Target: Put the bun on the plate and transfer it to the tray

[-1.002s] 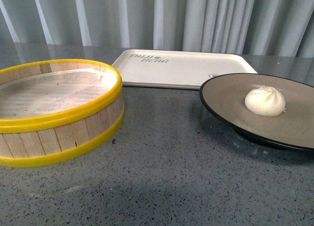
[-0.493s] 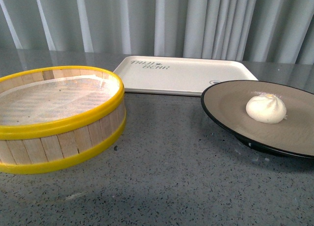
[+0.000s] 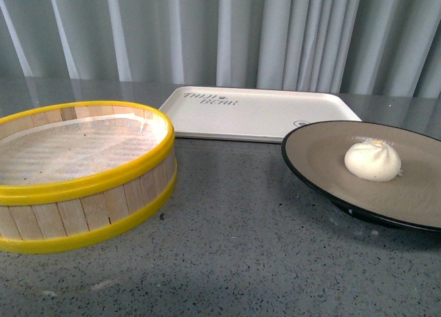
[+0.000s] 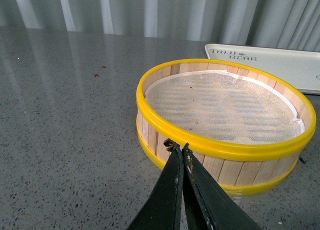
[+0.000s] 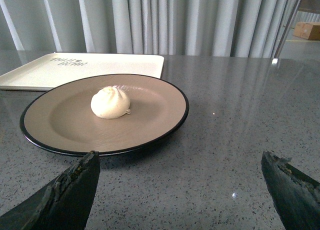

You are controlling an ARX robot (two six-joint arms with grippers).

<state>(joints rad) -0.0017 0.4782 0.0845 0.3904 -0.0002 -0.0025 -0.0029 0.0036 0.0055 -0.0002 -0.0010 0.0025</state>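
A white pleated bun (image 3: 373, 160) (image 5: 110, 102) rests inside the tan plate with a black rim (image 3: 313, 141) (image 5: 150, 110) at the right of the table. Behind it lies the cream tray (image 3: 262, 114) (image 5: 100, 67) (image 4: 280, 60) with printed lettering. Neither arm shows in the front view. In the right wrist view my right gripper (image 5: 180, 162) is open, its fingers wide apart above bare table just short of the plate's near rim. In the left wrist view my left gripper (image 4: 178, 147) is shut on nothing, its tips near the steamer basket's side.
A round wooden steamer basket with yellow rims (image 3: 83, 172) (image 4: 225, 130) stands at the left, lined with white cloth and holding nothing. Grey speckled tabletop (image 3: 241, 262) runs between basket and plate. Pale curtains (image 3: 220, 27) hang behind the table.
Across the front views everything sits a little lower in the picture now, so the viewpoint has shifted. The bun, plate, tray and basket keep their places relative to one another.
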